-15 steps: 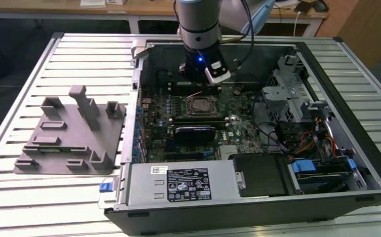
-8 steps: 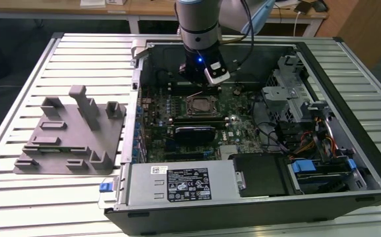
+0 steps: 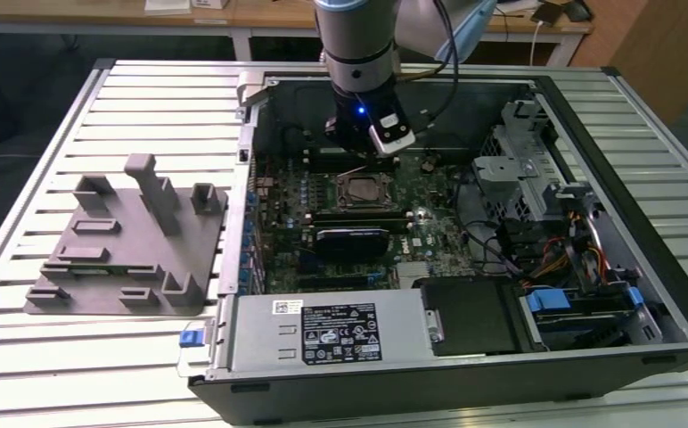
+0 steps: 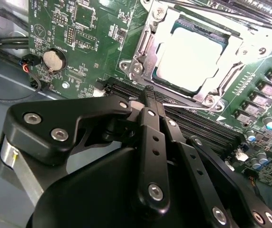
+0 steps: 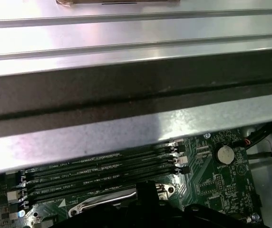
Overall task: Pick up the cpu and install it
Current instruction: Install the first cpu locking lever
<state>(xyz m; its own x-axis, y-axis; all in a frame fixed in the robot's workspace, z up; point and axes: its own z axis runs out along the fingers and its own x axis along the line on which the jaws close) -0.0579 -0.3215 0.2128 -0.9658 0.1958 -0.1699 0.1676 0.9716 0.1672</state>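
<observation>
One cpu lies seated in the motherboard socket, inside the open computer case on the tabletop. The pincer hovers just beside the socket's edge, its fingers pressed together on nothing. Risk, as a judgement: a descent here could strike the socket frame or nearby memory slots.

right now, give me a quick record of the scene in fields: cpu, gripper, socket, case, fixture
cpu: seated in the socket, shiny metal top facing up, in the second wrist view
gripper: shut, holding nothing, tips beside the socket by its thin lever
socket: metal frame around the cpu, mid motherboard
motherboard: green, coin cell near one edge
case: open computer case lying on the slatted table
fixture: grey block on the exterior view's left, outside the case
</observation>
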